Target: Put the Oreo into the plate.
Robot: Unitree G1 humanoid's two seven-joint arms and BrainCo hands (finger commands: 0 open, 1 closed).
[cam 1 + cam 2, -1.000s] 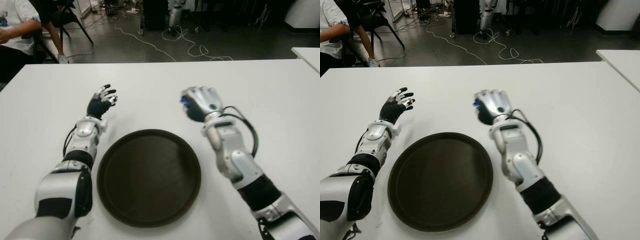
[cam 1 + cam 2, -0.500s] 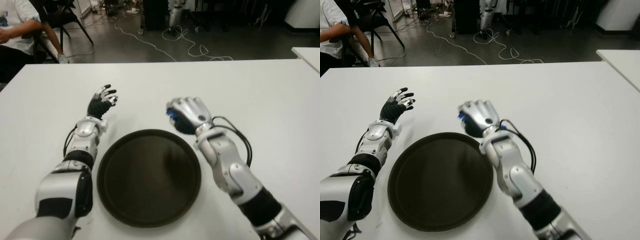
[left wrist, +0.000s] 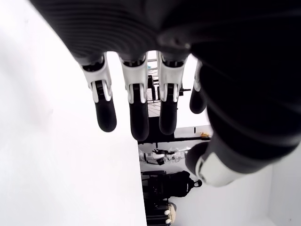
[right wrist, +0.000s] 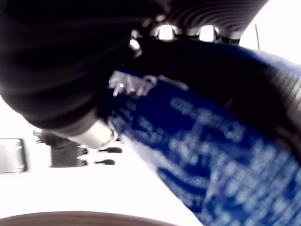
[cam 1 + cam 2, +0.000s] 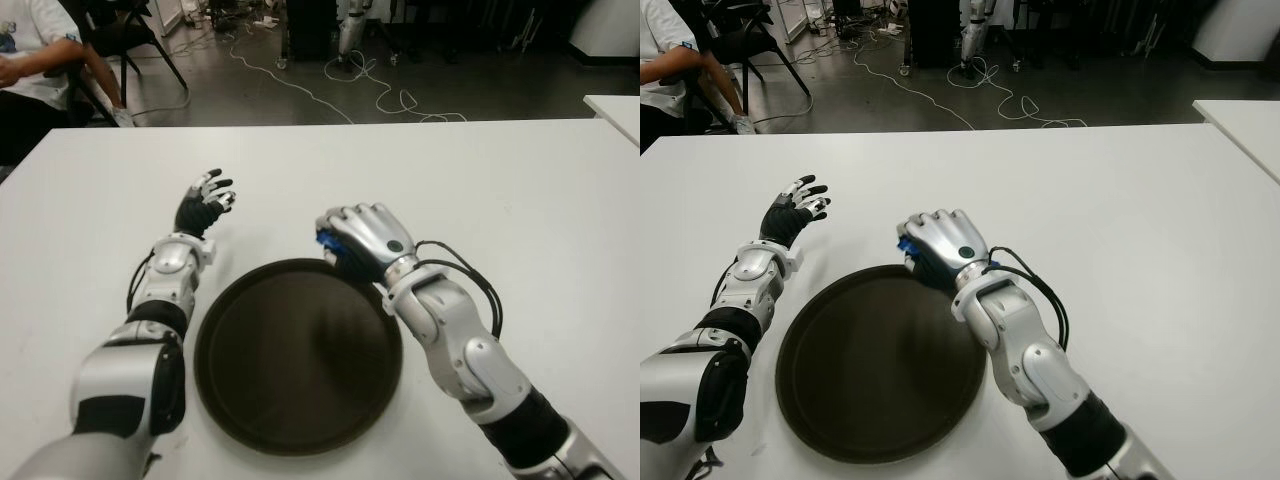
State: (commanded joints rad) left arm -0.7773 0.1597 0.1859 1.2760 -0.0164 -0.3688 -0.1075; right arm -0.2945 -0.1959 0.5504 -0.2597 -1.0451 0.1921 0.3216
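My right hand (image 5: 352,240) is curled tight around a blue Oreo packet (image 5: 326,246), of which only a blue edge shows between the fingers in the eye views. The right wrist view is filled by the blue Oreo packet (image 4: 197,155) pressed against the palm. The hand hovers over the far rim of the round dark brown plate (image 5: 250,400), which lies on the white table (image 5: 520,200) in front of me. My left hand (image 5: 203,203) shows to the left of the plate, fingers (image 3: 136,108) spread and holding nothing.
A person sits on a chair (image 5: 40,60) at the far left beyond the table. Cables (image 5: 350,90) trail over the dark floor behind. The corner of a second white table (image 5: 615,110) shows at the far right.
My right hand has carried the Oreo packet leftward and nearer, from beside the plate's far right to over its far rim. The left hand has not moved.
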